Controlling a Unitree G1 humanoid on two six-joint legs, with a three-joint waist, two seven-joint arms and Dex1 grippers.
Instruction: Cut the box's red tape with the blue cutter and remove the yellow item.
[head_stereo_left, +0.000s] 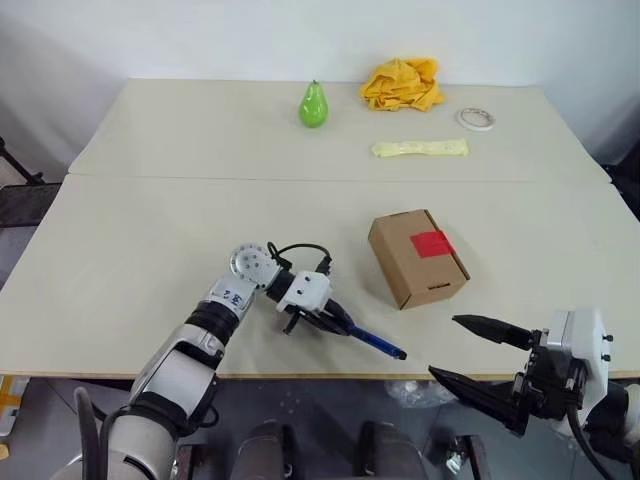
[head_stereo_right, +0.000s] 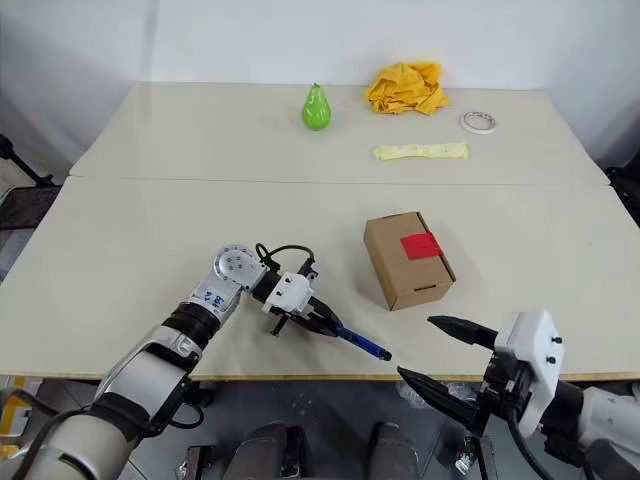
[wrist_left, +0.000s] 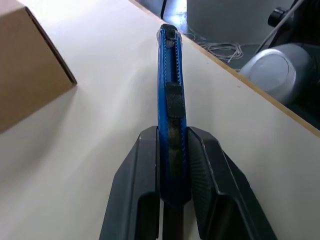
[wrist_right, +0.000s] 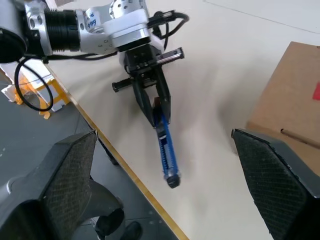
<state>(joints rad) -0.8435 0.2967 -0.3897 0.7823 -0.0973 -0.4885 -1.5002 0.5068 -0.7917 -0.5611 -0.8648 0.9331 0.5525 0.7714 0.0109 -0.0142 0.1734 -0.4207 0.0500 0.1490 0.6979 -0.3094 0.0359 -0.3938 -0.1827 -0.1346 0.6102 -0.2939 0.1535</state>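
The left gripper (head_stereo_left: 335, 322) jaws pinch only the rear of the slim blue pen-shaped cutter (head_stereo_left: 375, 342), which may pivot when pressed against the red tape square (head_stereo_left: 432, 243) on the brown cardboard box (head_stereo_left: 415, 258); the right gripper (head_stereo_left: 470, 352) jaws stand spread.

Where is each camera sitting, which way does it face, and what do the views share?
Head views: look forward and down over the table; both arms show.
Left wrist view: looks along the left gripper, shut on the blue cutter, past a corner of the box.
Right wrist view: looks between the open right gripper fingers toward the left gripper.
Shared: cutter and box in every view.
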